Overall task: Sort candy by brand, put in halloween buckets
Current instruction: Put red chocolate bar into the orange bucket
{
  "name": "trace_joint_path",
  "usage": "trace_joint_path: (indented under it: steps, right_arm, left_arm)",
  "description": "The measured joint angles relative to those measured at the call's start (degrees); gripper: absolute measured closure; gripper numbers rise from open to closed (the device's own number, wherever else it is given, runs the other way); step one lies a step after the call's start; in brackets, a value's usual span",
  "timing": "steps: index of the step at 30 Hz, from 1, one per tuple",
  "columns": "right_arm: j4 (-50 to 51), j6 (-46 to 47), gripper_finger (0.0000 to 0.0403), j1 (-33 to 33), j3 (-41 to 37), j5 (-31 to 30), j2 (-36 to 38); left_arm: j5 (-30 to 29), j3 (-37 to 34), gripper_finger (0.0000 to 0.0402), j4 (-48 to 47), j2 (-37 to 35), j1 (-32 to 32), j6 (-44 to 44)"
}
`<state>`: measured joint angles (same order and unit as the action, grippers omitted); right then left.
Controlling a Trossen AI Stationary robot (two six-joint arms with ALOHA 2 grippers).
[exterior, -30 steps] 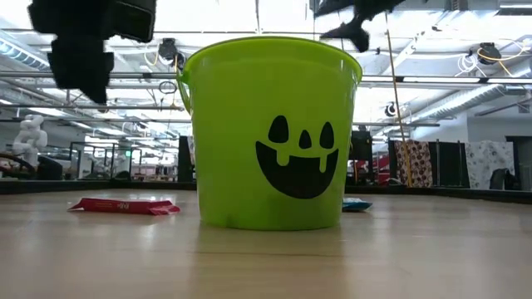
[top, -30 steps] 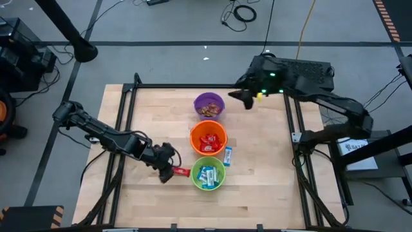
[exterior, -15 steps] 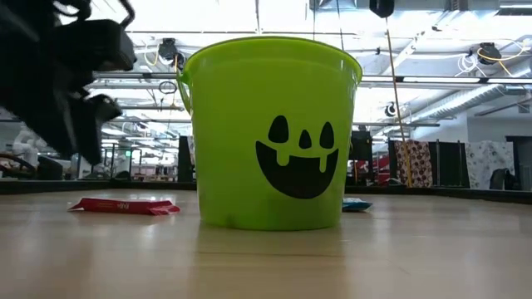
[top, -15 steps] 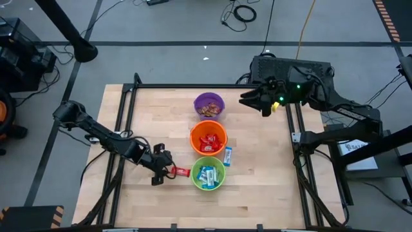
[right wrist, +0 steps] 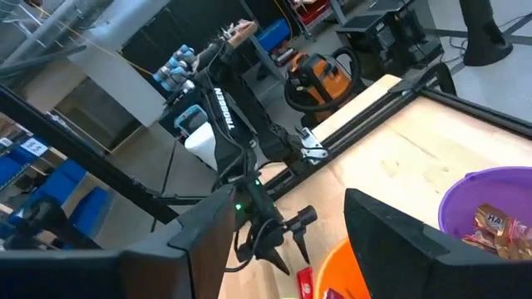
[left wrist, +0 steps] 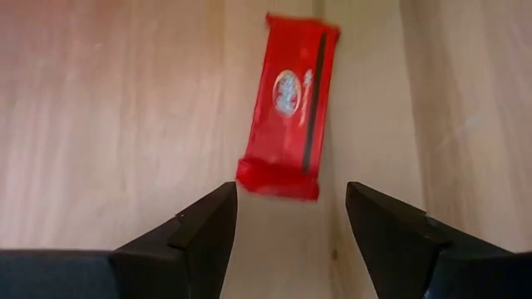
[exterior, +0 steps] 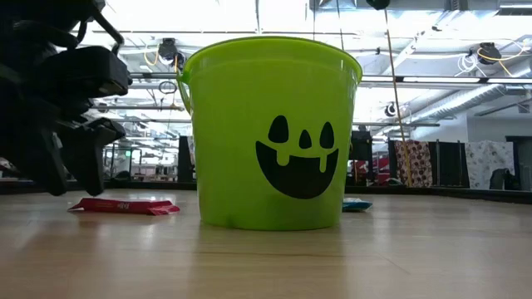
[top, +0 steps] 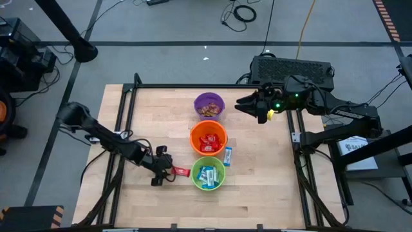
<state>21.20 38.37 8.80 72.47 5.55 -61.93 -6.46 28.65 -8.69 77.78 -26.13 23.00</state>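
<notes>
Buckets stand in a row down the middle of the wooden surface (top: 257,180): the purple bucket (top: 209,105) nearest the far edge, the orange bucket (top: 208,139) in the middle, the green bucket (top: 208,174) nearest the near edge, with a black jack-o'-lantern face on its wall in the low view. The purple one holds brown-wrapped candy, the orange one red bars, the green one blue-and-white bars. A blue-and-white bar (top: 228,154) lies on the surface just beside the orange and green buckets, toward the right edge. A red bar (left wrist: 291,104) lies flat on the wood just beside the green bucket, on its left-edge side.

The left gripper (top: 161,169) is low over the surface at that red bar, fingers (left wrist: 199,228) apart and empty, their tips just short of the wrapper's near end, not touching it. The right gripper (top: 243,104) hangs above the surface near the far right corner, beside the purple bucket, fingers (right wrist: 391,224) partly open and holding nothing.
</notes>
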Motion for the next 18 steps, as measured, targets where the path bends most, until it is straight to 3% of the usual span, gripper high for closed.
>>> trace_joint_path:
  steps: [13,18]
  right_arm:
    - [0.0,-0.3,0.0186,0.0,0.0,0.4,-0.1]
    - [0.1,-0.5,0.0186,0.0,0.0,0.5,-0.1]
  left_arm:
    - [-1.8,-0.2,0.017,5.0,5.2,0.0,0.2]
    - [-1.9,-0.1,0.0204,5.5,6.4,0.0,0.2]
